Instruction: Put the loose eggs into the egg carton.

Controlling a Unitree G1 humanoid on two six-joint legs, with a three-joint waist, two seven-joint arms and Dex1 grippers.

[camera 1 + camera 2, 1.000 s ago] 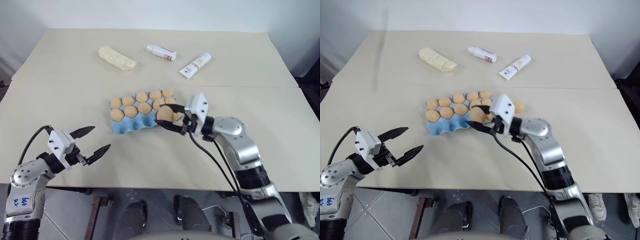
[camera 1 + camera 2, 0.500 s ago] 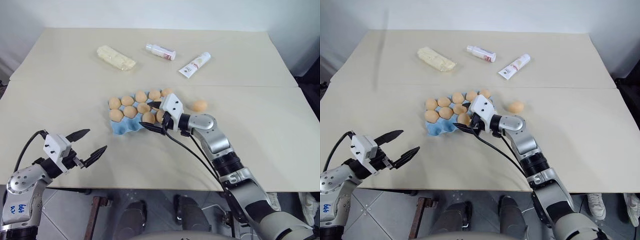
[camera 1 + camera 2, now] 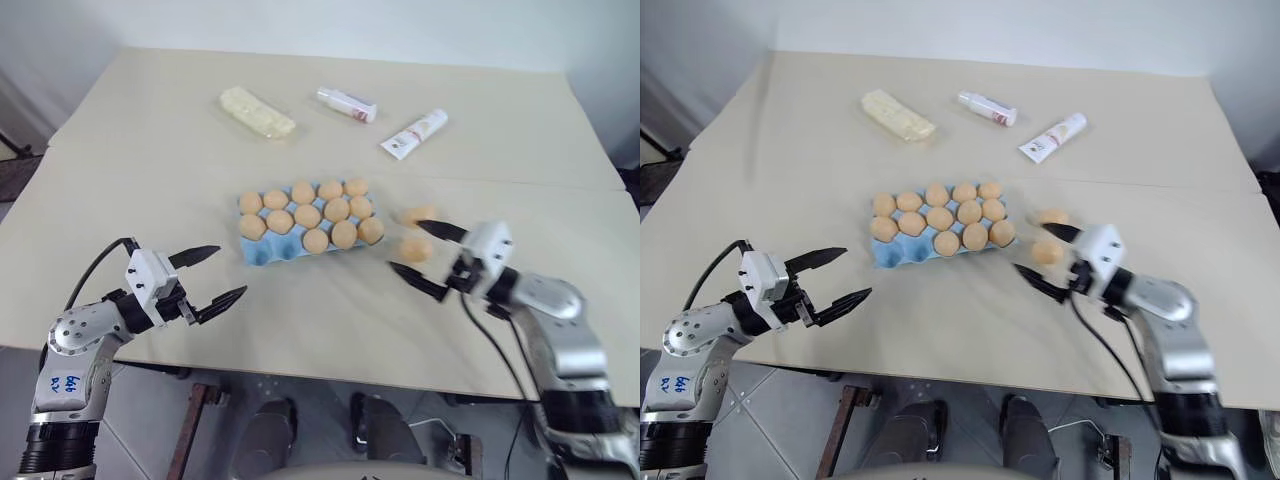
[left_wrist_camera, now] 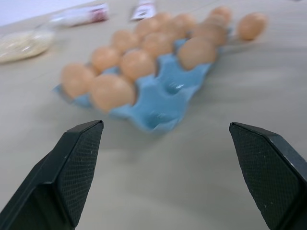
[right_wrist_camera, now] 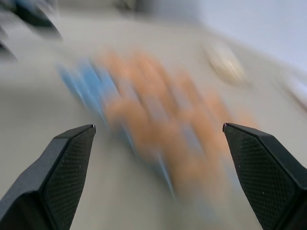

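The light-blue egg carton (image 3: 262, 251) lies mid-table, most cups filled with tan eggs; its front-left cups are bare. Right of it a loose egg (image 3: 418, 214) rests on the table. A second blurred egg shape (image 3: 413, 248) shows just in front of it, in line with my right gripper (image 3: 408, 246), which is open, level and pointing left toward the carton. Whether it touches that egg I cannot tell. The right wrist view is smeared, with wide-apart fingers (image 5: 67, 167). My left gripper (image 3: 229, 271) hangs open left of the carton, nothing in it (image 4: 165, 124).
At the back of the table lie a pale yellow wrapped block (image 3: 258, 112), a small bottle (image 3: 347, 102) and a white tube (image 3: 414, 134). A seam (image 3: 150, 160) crosses the table behind the carton. The table's front edge runs close under both grippers.
My right gripper set its egg in the carton's front row, opened and swung right, clear of the carton. The left gripper edged toward the carton. The whole view has shifted.
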